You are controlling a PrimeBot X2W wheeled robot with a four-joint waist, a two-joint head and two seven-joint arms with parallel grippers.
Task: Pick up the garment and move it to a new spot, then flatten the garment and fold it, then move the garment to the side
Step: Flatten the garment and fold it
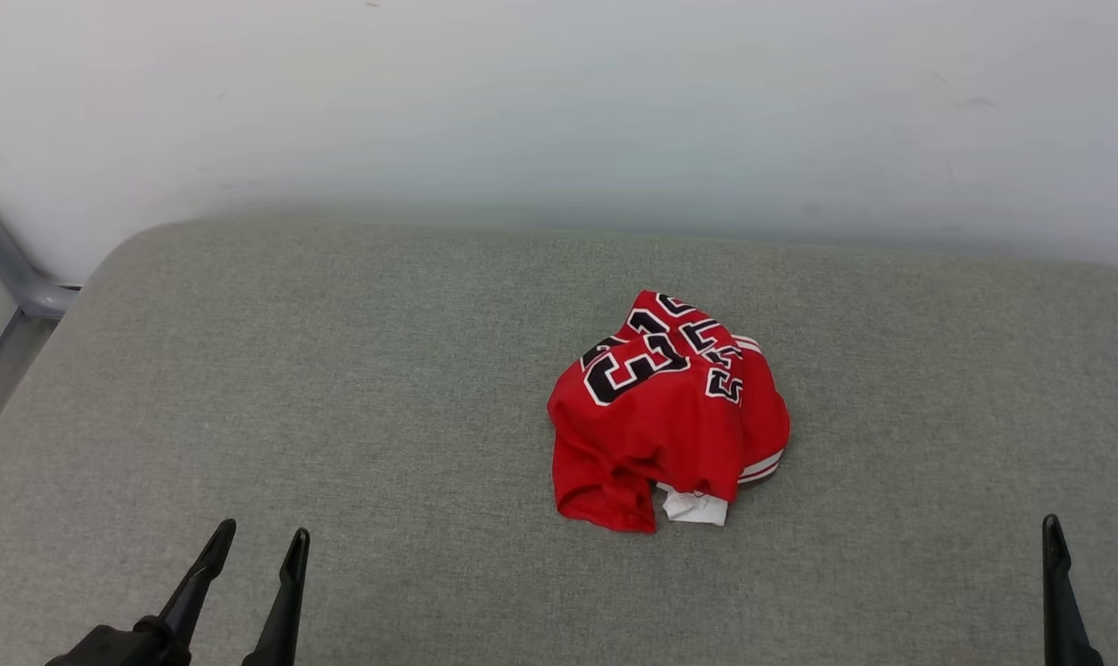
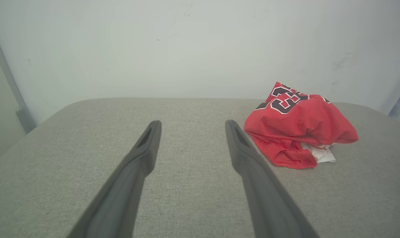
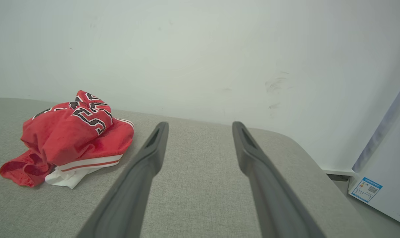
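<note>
Nearest: left gripper low over near left of grey fabric cushion, fingers spread, empty. Right gripper low at far right, fingers likewise apart, holding nothing. Further in, roughly midway between them: red jersey T-shirt, crumpled heap, black white-outlined lettering on top, white scrap poking out at near edge. Well apart from both grippers. Behind: pale wall.

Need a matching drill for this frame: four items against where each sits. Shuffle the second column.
1. garment
2. left gripper
3. right gripper
4. blue-edged label

A. head view, lower right, jaws open
B. on the white cabinet, right wrist view
C. crumpled in a heap on the grey cushion
D. head view, lower left, jaws open

Pairs: 1-C, 2-D, 3-A, 4-B
</note>
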